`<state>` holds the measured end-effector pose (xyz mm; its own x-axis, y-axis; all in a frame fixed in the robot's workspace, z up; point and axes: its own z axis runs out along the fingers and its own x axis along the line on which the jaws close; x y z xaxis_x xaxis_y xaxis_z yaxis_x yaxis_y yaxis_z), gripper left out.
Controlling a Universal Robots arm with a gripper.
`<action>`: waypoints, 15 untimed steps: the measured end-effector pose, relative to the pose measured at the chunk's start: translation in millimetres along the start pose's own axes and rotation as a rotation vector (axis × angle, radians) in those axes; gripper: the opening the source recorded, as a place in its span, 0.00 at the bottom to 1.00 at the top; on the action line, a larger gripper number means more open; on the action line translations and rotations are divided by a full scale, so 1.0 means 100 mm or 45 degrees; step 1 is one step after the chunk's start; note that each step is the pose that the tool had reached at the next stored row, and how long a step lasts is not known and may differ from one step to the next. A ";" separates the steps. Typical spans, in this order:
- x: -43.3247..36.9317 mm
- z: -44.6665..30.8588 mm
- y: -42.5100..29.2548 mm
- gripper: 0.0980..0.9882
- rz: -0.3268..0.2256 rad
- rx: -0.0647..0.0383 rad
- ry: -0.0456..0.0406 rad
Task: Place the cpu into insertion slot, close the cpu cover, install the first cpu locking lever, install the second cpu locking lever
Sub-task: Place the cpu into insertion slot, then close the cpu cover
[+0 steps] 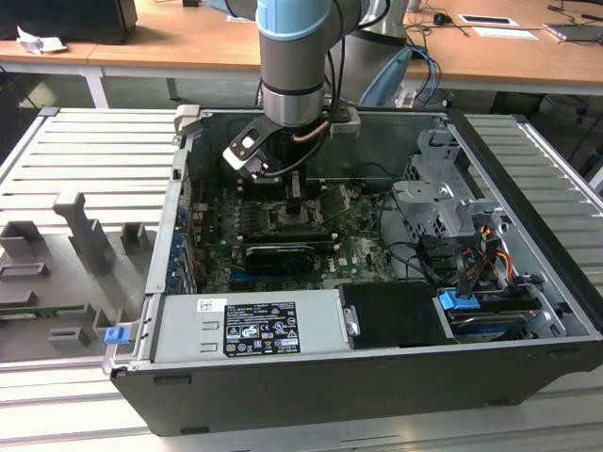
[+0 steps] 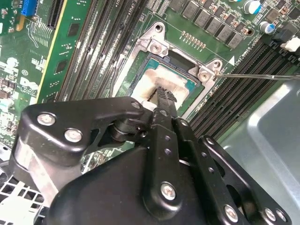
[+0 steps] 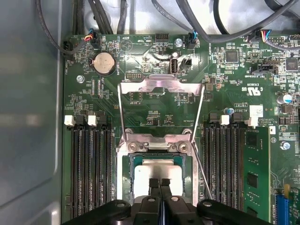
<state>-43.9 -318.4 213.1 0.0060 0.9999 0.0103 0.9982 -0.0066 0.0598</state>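
The first step looks done: the cpu (image 3: 144, 171) lies flat in the insertion slot (image 3: 193, 168), in the middle of the green motherboard (image 3: 140, 61) between banks of long black memory slots (image 3: 91, 164). The gripper (image 3: 159, 183) hangs just over the chip with its fingers drawn together and nothing visible between them. I cannot tell whether the tips touch the chip.

The cpu cover (image 3: 159, 86) stands raised on its hinge, not yet lowered, and a thin locking lever (image 2: 262, 75) juts out loose beside the socket, so closing the cover seems the step in hand. I judge it calls for catching the plate's free edge and swinging it down squarely without nudging the seated chip.

In the exterior view the open computer case (image 1: 377, 395) fills the centre on a slatted grey bench (image 1: 94, 151), with grey fixtures (image 1: 80, 231) at the exterior view's left. Wooden tops (image 1: 141, 52) run along the upper edge.
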 end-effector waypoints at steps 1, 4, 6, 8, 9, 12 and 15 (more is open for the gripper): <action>0.000 -0.003 0.000 0.01 0.000 0.000 0.000; 0.000 -0.011 0.000 0.01 0.000 0.000 0.000; 0.000 -0.014 0.001 0.01 0.000 0.000 0.000; 0.000 -0.018 0.001 0.01 0.000 0.000 0.000; 0.000 -0.021 0.001 0.01 0.000 0.000 -0.001; 0.000 -0.042 0.002 0.01 0.000 0.000 0.000; 0.001 -0.052 0.004 0.01 0.000 0.000 0.000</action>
<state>-43.8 -318.4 218.3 0.0061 0.9999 0.0103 0.9982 -0.0067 0.0598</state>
